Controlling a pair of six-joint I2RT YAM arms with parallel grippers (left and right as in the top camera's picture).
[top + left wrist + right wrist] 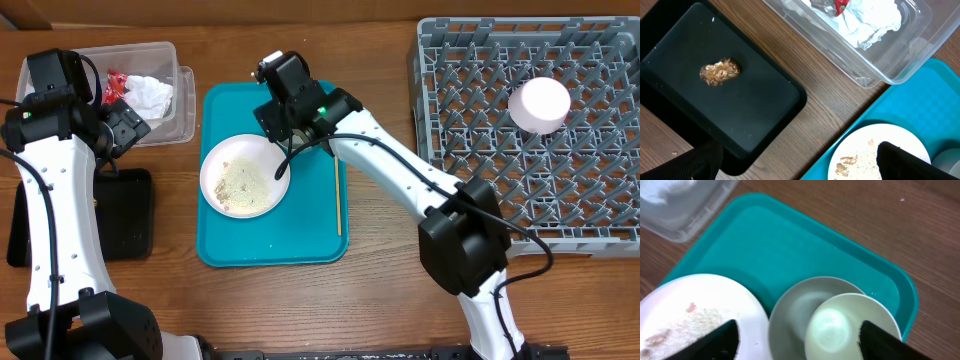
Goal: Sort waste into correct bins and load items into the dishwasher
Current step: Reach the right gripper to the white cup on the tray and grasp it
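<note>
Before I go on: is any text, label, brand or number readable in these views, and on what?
None can be read in any view.
red wrapper in the clear tub: any print is too small and crumpled to read.
teal tray, plate, dish rack, black tray: no markings visible.

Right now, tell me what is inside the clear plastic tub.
The clear tub holds a crumpled white napkin and a small red wrapper. Anything under the napkin is hidden, and the left arm covers one end of the tub.
</note>
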